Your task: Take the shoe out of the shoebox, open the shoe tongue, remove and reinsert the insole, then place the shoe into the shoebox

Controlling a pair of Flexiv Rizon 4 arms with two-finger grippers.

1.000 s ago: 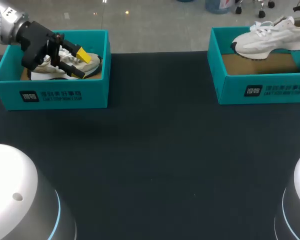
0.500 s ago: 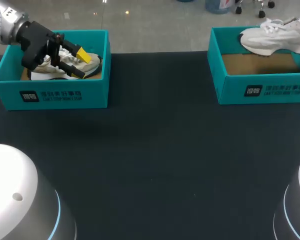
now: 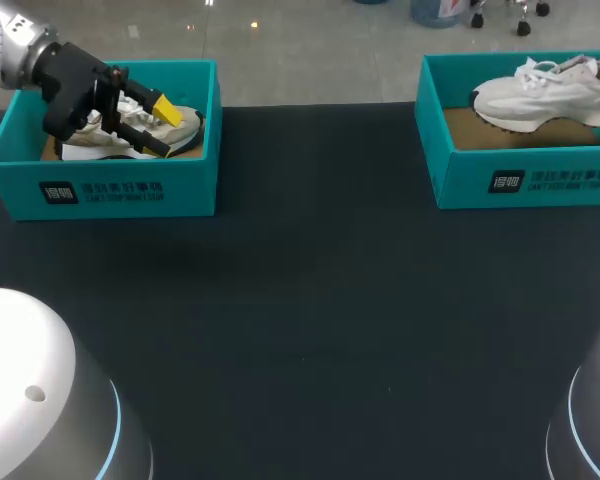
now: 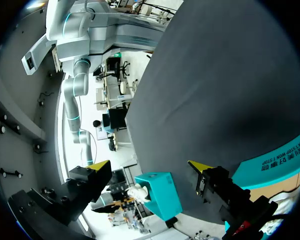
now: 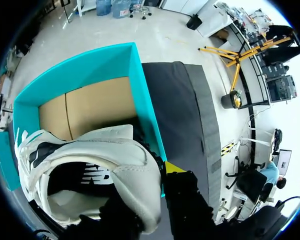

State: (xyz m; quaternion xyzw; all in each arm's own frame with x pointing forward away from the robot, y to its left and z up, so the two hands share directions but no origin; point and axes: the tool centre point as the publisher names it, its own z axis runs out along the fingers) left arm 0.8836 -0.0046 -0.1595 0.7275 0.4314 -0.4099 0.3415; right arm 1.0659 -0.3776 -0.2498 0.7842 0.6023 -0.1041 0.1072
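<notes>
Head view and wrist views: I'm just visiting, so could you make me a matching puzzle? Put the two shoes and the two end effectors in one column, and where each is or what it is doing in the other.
Things
1. left end effector
2. right end effector
3. white shoe
4. beige shoe

States
A. shut on a shoe's heel
B. open, just above the beige shoe
C. lying in the left shoebox
D. over the cardboard floor of the right shoebox

Pairs: 1-B, 2-A, 3-D, 4-C
</notes>
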